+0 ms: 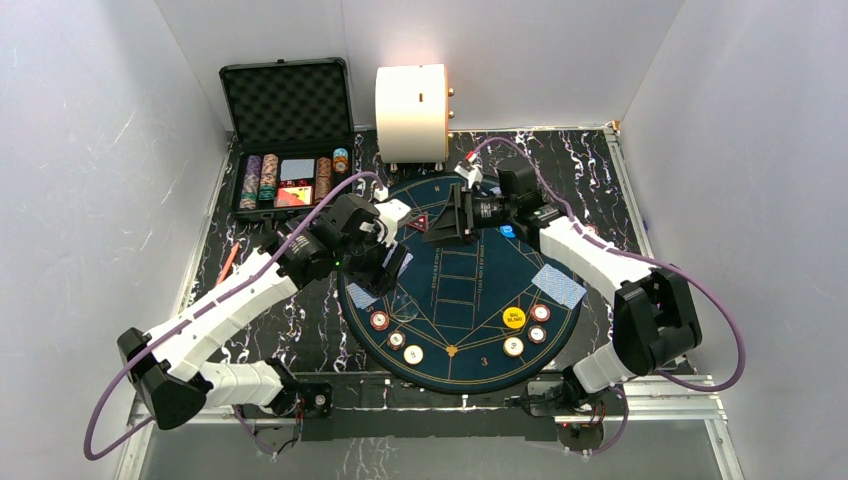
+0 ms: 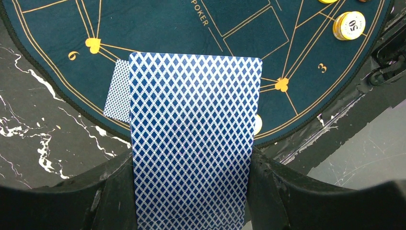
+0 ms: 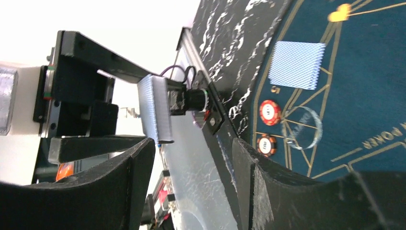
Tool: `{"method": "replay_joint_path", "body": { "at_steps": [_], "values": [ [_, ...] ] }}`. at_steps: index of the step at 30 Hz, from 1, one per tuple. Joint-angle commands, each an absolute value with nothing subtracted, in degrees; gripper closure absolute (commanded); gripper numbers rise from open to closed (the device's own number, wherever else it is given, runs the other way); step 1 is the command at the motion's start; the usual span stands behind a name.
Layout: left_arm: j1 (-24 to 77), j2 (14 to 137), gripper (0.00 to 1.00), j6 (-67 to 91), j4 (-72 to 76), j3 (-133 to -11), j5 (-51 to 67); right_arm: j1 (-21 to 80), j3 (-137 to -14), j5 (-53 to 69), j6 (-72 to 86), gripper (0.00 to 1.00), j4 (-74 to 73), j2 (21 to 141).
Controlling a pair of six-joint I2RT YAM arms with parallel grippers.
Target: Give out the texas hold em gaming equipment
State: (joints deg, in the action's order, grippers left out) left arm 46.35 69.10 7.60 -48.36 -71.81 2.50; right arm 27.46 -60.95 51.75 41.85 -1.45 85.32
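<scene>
1 card deck [image 2: 196, 105] is clamped in the left gripper [image 2: 191, 167], likely presented so the spread, empty right gripper [image 3: 191, 163] can draw from it

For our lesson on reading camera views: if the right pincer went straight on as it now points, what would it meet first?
Probably the blue-backed cards held by the left pincer, which lie straight ahead of the right pincer; depth is unclear.

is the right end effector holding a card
No, the right end effector is open with nothing between its jaws; the card sits in the left end effector.
</scene>
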Motion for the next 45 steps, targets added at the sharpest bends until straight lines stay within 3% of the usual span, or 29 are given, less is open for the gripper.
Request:
{"method": "replay_joint_path", "body": {
  "at_steps": [1, 14, 19, 25, 33, 45],
  "values": [
    [46.7, 68.7, 1.00, 6.6, -47.5, -72.3, 3.9, 31.5, -61.9, 57.1, 47.8, 0.33, 8.2, 85.8],
    [46.6, 69.5, 1.00, 6.5, -46.6, -72.0, 6.5, 36.7, -64.9, 55.3, 48.2, 0.34, 9.1, 90.3],
    [46.6, 69.7, 1.00, 6.5, -46.6, -71.9, 6.9, 36.8, -66.2, 54.4, 46.9, 0.41, 6.9, 90.9],
    [46.6, 69.5, 1.00, 6.7, -46.1, -71.5, 7.1, 36.8, -67.6, 52.5, 42.3, 0.57, 0.4, 90.4],
    [46.6, 69.9, 1.00, 6.6, -46.1, -71.3, 7.1, 36.7, -69.0, 50.5, 39.6, 0.63, -4.1, 88.6],
    [46.6, 70.5, 1.00, 7.0, -45.6, -70.8, 7.4, 36.7, -70.3, 51.0, 38.8, 0.59, -6.9, 86.9]
  ]
}}
